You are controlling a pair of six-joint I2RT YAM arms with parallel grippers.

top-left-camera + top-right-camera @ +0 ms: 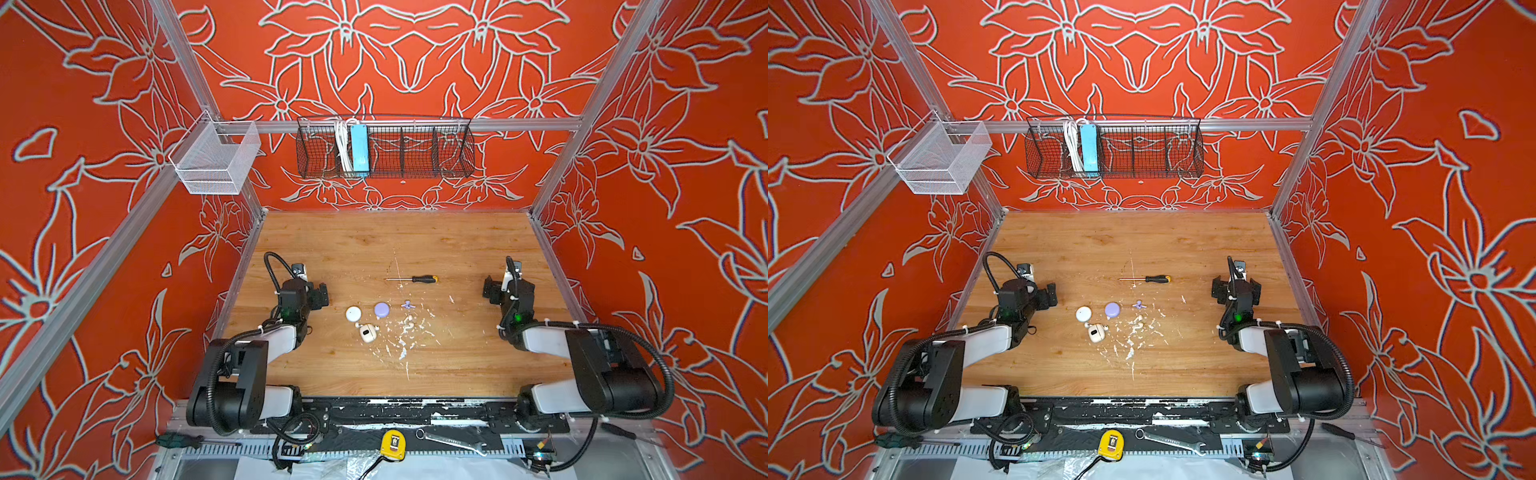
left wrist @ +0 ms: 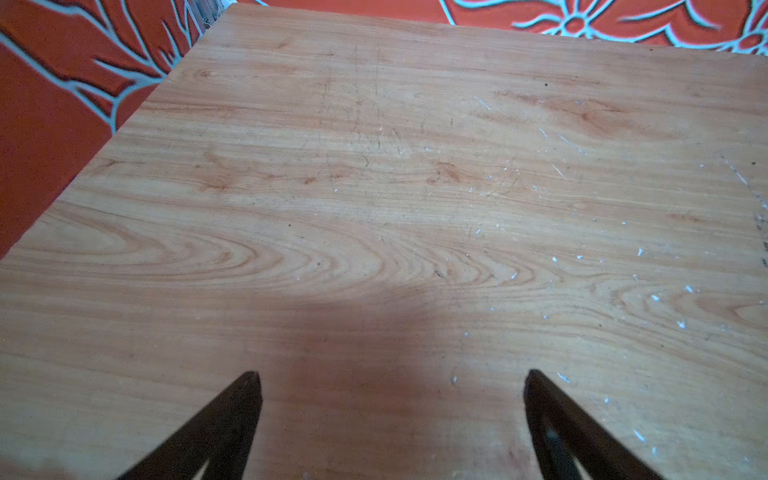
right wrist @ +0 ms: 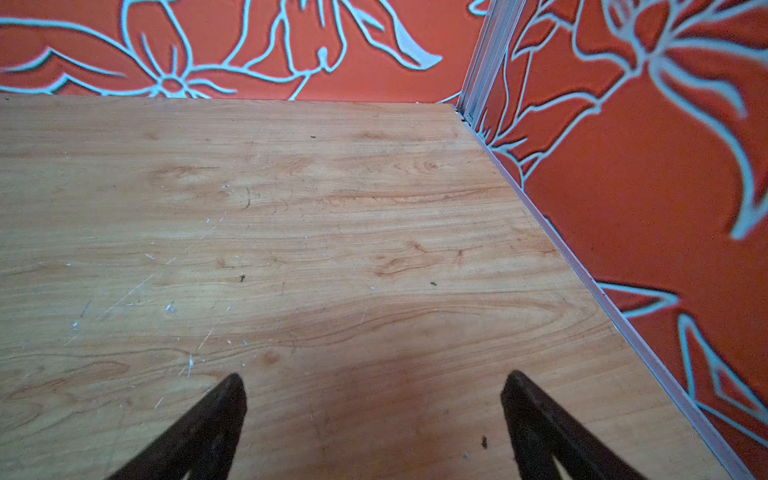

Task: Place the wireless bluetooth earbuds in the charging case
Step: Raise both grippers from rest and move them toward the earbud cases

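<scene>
Three charging cases lie mid-table in both top views: a round white case (image 1: 353, 313) (image 1: 1084, 313), a round lilac case (image 1: 381, 309) (image 1: 1112, 308), and a white case with a dark patch (image 1: 367, 333) (image 1: 1096, 333). A pair of lilac earbuds (image 1: 408, 305) (image 1: 1139, 306) lies right of the lilac case. White earbuds (image 1: 409, 319) (image 1: 1139, 319) rest among paint flecks. My left gripper (image 1: 308, 293) (image 2: 390, 374) stands open over bare wood, left of the cases. My right gripper (image 1: 508, 291) (image 3: 372, 376) is open over bare wood at the far right. Neither wrist view shows cases or earbuds.
A black-handled screwdriver (image 1: 415, 279) lies behind the cases. White paint flecks (image 1: 401, 345) are scattered in front of the earbuds. A black wire basket (image 1: 384, 147) hangs on the back rail and a white mesh basket (image 1: 214, 160) on the left rail. Red walls close the table's left, right and back.
</scene>
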